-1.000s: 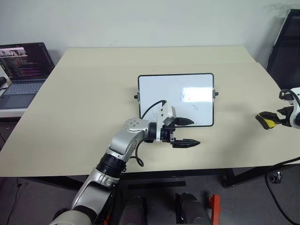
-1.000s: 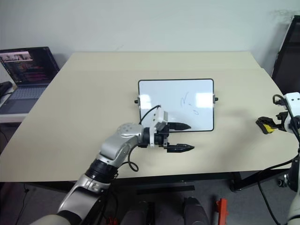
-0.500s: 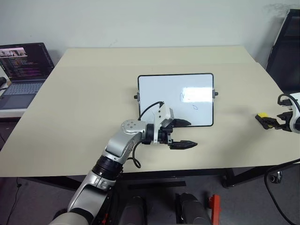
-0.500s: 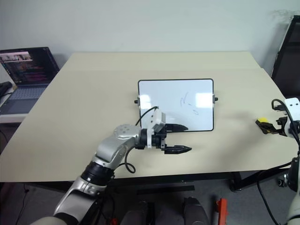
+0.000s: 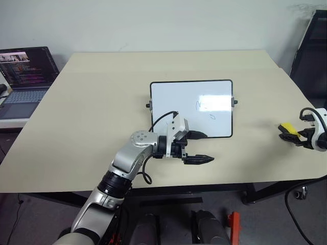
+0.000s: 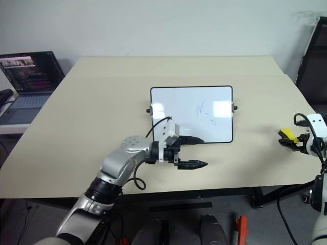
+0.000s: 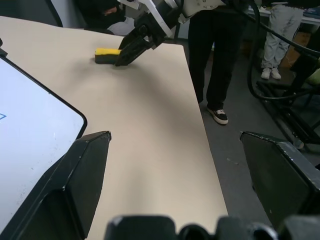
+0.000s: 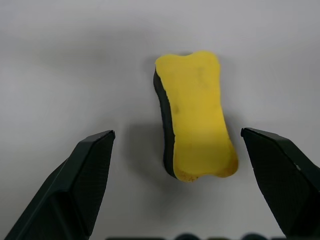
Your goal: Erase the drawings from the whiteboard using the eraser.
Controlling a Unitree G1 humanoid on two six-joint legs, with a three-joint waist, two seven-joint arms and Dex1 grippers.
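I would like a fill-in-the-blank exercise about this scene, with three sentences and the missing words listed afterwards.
1. The small yellow eraser with a black base lies on the beige ______, apart from the white rectangular whiteboard with a black frame.
2. The right gripper has its two black fingers ______ on either side of the eraser, not yet closed on it.
3. The left gripper hovers near the whiteboard's ______ edge, the one closest to the robot, with its fingers apart.

Missing words: table; open; bottom

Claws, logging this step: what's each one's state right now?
Left claw: open, empty.
Right claw: open, empty, around the eraser.
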